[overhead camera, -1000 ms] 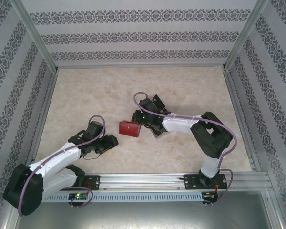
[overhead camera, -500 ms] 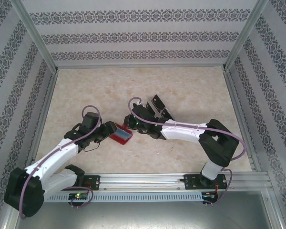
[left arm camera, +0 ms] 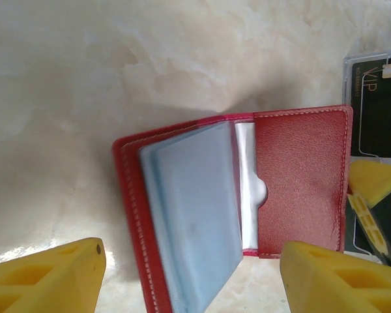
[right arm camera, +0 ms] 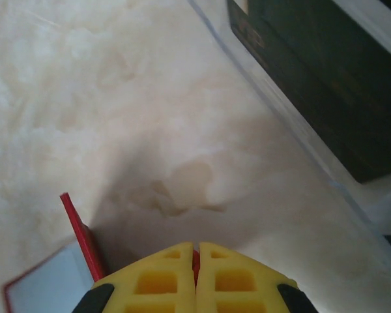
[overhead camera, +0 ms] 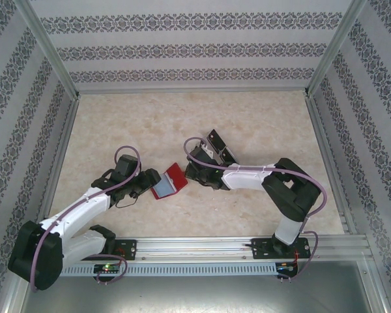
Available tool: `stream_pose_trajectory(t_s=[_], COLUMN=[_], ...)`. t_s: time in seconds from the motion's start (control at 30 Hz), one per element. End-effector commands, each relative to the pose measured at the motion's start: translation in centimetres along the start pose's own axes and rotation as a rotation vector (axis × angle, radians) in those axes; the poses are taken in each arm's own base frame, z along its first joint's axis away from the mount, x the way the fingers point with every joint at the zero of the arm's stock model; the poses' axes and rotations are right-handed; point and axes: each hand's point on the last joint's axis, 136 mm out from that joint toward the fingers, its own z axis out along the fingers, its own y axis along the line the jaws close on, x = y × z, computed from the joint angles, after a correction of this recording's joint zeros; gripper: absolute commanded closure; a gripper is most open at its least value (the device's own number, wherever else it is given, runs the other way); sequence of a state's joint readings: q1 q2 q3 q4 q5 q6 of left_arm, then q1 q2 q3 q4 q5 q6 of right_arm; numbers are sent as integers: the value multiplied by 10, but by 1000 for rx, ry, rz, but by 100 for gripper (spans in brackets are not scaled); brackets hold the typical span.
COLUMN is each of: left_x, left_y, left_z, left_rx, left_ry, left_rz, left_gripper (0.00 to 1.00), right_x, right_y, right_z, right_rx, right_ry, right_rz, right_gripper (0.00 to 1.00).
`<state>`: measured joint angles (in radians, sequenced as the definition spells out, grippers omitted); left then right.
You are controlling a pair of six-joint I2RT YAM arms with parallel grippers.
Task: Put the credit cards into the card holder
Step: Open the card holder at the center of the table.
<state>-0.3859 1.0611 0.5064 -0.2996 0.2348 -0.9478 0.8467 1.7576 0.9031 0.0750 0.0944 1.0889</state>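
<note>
The red card holder (overhead camera: 176, 175) lies open on the table, its grey-blue inner pockets (left arm camera: 192, 222) fanned up from the left half. My right gripper (overhead camera: 189, 172) is shut on the edge of its right flap (left arm camera: 300, 176); a red sliver shows between the closed yellow fingertips (right arm camera: 197, 261). My left gripper (overhead camera: 150, 184) hovers open at the holder's near side, one yellow finger (left arm camera: 45, 280) on each side of the pockets, touching nothing. Black credit cards (overhead camera: 216, 145) stand in a clear tray just behind the right gripper, also visible as dark slabs (right arm camera: 313, 65) and a "VIP" card (left arm camera: 376, 111).
The clear plastic slotted tray (right arm camera: 352, 195) holding the cards sits right of the holder, close to my right wrist. Patterned walls and metal rails (overhead camera: 65, 156) enclose the pale marble tabletop (overhead camera: 150, 117). Open tabletop lies behind and to the left.
The card holder was closed a second ago and now lies open. My left gripper came in toward it and widened its jaws. The right gripper stayed shut on the flap, drawing it rightward.
</note>
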Motion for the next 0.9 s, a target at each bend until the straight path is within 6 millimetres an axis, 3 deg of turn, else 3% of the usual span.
stream_pose_trajectory(t_s=[0.0, 0.17, 0.4, 0.63, 0.77, 0.87], left_x=[5, 2, -8, -19, -33, -36], left_y=[14, 16, 0, -3, -1, 6], left_z=[4, 6, 16, 22, 22, 24], left_rx=[-42, -76, -37, -26, -17, -47], left_ry=[15, 17, 12, -26, -60, -50], left_rz=[-15, 11, 45, 27, -4, -6], left_gripper=[28, 27, 28, 40, 53, 54], right_x=[6, 14, 18, 20, 21, 21], right_y=[-22, -33, -42, -45, -49, -53], right_z=[1, -2, -5, -1, 0, 2], right_rx=[66, 75, 82, 95, 106, 116], right_ry=[-2, 14, 12, 16, 18, 19], right_rz=[22, 23, 24, 23, 22, 23], right_gripper=[100, 100, 100, 100, 100, 100])
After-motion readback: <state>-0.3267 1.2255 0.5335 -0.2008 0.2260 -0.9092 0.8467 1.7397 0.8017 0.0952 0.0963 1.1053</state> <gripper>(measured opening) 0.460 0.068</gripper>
